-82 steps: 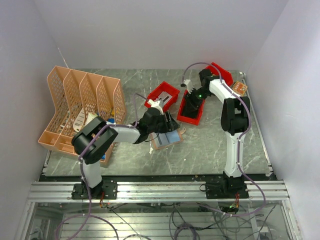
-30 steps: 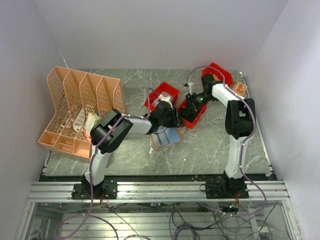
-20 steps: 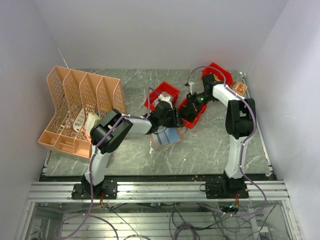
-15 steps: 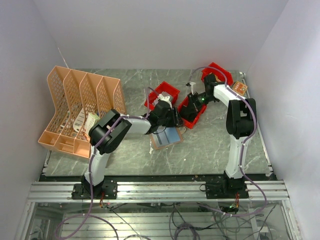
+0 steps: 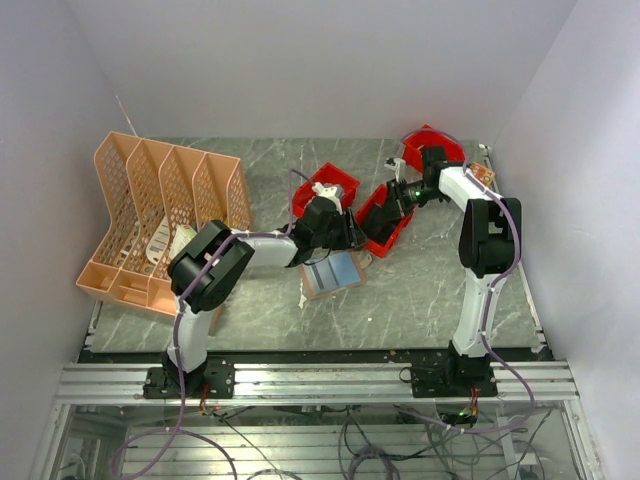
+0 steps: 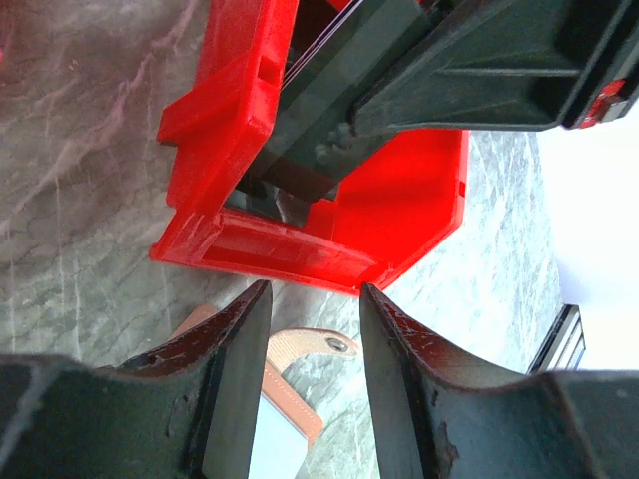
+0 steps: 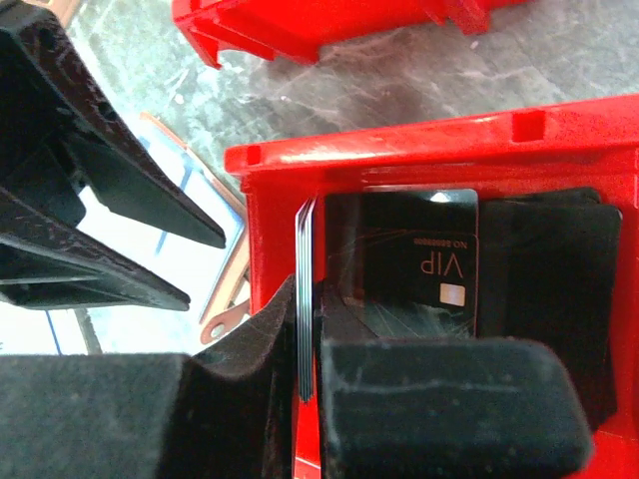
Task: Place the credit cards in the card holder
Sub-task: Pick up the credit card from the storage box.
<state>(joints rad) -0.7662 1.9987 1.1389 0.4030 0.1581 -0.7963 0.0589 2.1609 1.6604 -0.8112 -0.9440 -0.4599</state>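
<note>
The tan card holder (image 5: 330, 275) lies open on the table with its pale blue inner pages showing. Its snap tab shows in the left wrist view (image 6: 318, 343) and the right wrist view (image 7: 226, 319). My left gripper (image 5: 345, 232) is open and empty just above the holder's far edge (image 6: 310, 399), facing a red bin (image 6: 300, 200). My right gripper (image 5: 393, 200) reaches into that bin (image 5: 385, 222) and is shut on a thin stack of cards (image 7: 308, 289) held on edge against the bin's wall. A black VIP card (image 7: 419, 261) lies in the bin.
Two more red bins stand at the back, one (image 5: 325, 185) behind my left gripper and one (image 5: 435, 148) at the far right. A peach mesh file rack (image 5: 160, 215) fills the left side. A small orange board (image 5: 480, 176) lies at the right edge.
My right gripper has risen a little, and the red bin has turned slightly. My left gripper has edged toward the bin and stayed open.
</note>
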